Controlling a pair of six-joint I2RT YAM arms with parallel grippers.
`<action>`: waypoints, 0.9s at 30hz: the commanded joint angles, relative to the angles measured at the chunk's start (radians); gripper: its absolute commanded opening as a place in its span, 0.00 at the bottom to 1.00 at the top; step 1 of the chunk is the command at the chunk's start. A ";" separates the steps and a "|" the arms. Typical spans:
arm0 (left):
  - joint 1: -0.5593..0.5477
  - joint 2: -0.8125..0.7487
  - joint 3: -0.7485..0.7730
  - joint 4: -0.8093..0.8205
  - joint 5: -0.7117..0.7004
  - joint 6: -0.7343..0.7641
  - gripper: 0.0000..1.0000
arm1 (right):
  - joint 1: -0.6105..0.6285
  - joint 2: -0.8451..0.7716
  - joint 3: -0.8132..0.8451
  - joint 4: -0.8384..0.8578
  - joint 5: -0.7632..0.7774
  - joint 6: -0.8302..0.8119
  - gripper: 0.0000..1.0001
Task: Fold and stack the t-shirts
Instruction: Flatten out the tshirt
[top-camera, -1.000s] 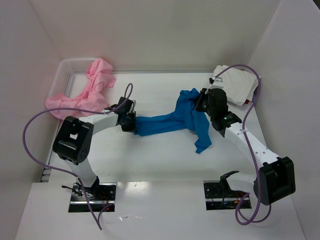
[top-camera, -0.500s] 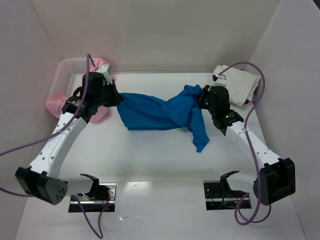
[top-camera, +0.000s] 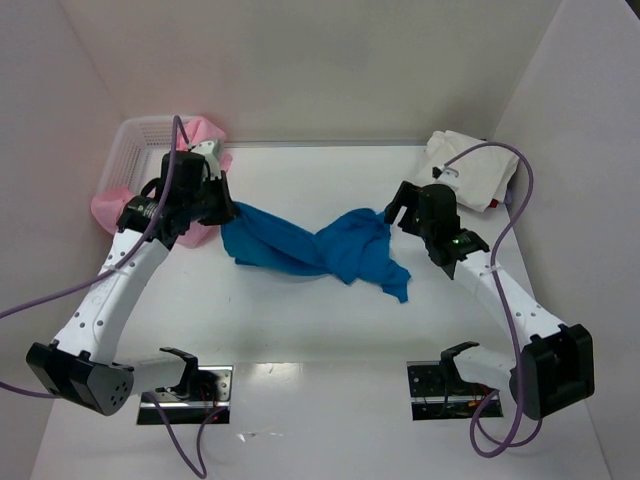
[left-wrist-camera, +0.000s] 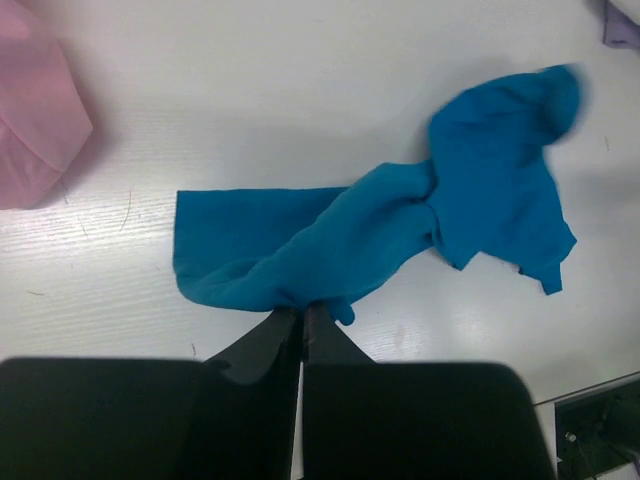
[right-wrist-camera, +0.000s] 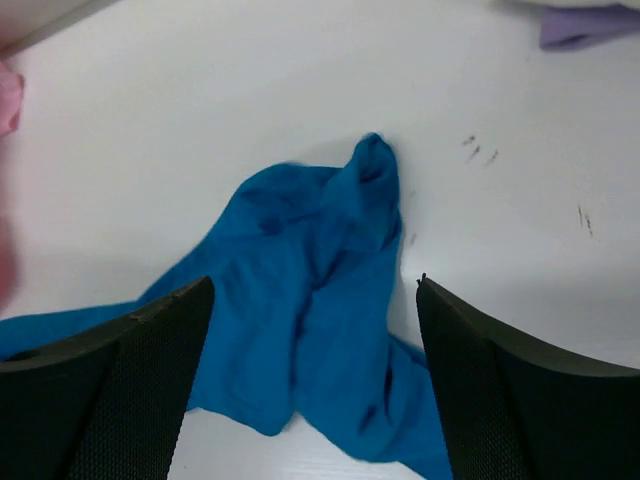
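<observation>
The bright blue t-shirt lies twisted and bunched across the middle of the table. My left gripper is shut on its left end; in the left wrist view the fingertips pinch the near edge of the blue cloth. My right gripper hangs open just right of the shirt's right end, and in the right wrist view the gripper is wide apart above the loose blue cloth, holding nothing. Pale pink t-shirts sit heaped at the far left. A cream-white t-shirt lies at the back right.
A white lattice basket stands at the back left with pink cloth spilling over its rim. Pink cloth also lies left of the blue shirt. White walls close in the table on three sides. Purple cables loop off both arms.
My right gripper has opened and let go of the blue shirt, whose right end dropped onto the table. My left arm rose, lifting its end of the shirt.
</observation>
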 joint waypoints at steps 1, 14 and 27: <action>0.018 -0.015 -0.008 0.006 -0.002 0.032 0.00 | -0.007 -0.017 -0.003 -0.029 0.047 0.059 0.90; 0.018 -0.015 -0.129 0.050 0.057 0.032 0.00 | 0.080 0.140 0.081 0.031 -0.289 -0.035 0.93; 0.027 -0.004 -0.203 0.090 0.066 0.014 0.02 | 0.202 0.511 0.396 -0.075 -0.261 -0.147 0.84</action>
